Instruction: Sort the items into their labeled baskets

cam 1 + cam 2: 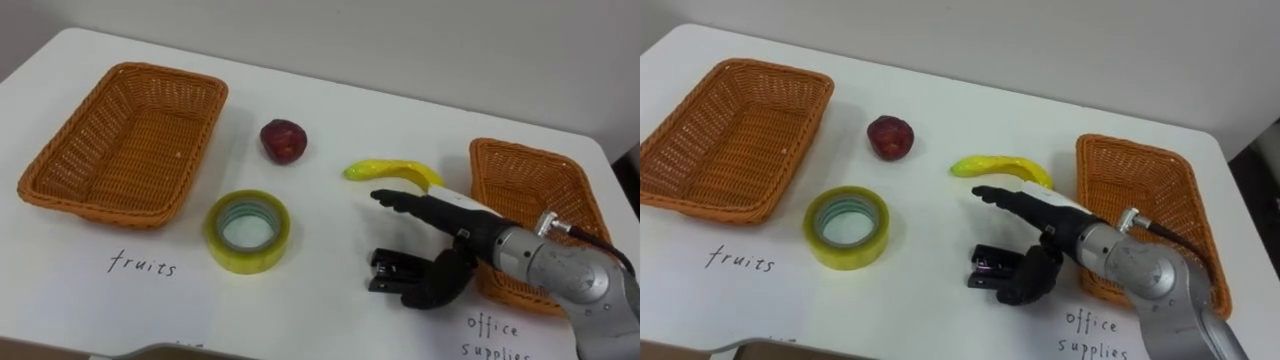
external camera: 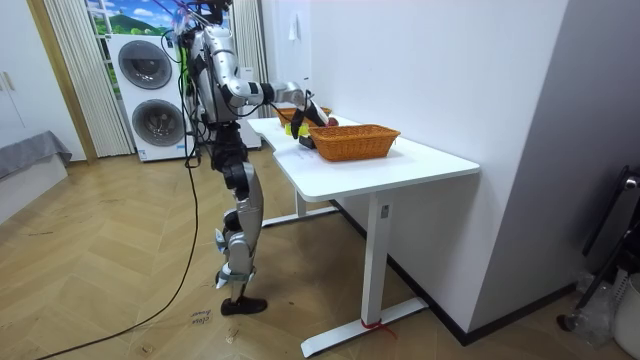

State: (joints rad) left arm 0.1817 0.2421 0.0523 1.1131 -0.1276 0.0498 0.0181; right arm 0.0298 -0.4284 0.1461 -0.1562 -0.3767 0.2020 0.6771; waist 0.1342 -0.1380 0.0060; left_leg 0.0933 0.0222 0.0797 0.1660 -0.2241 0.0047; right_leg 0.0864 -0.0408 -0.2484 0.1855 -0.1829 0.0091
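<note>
On the white table a yellow banana lies left of the smaller wicker basket, which is empty. A dark red round fruit sits near the middle, right of the large empty wicker basket. A roll of yellow tape lies flat in front of the red fruit. My right hand hovers just in front of the banana and beside the small basket. Its fingers point left, spread open, and it holds nothing. In the room view I stand at the table's long side with that arm reaching over it.
Handwritten labels mark the table in front of each basket. The table's near edge runs just below the labels, and its far edge meets a wall. A washer and dryer stack stands behind me in the room view.
</note>
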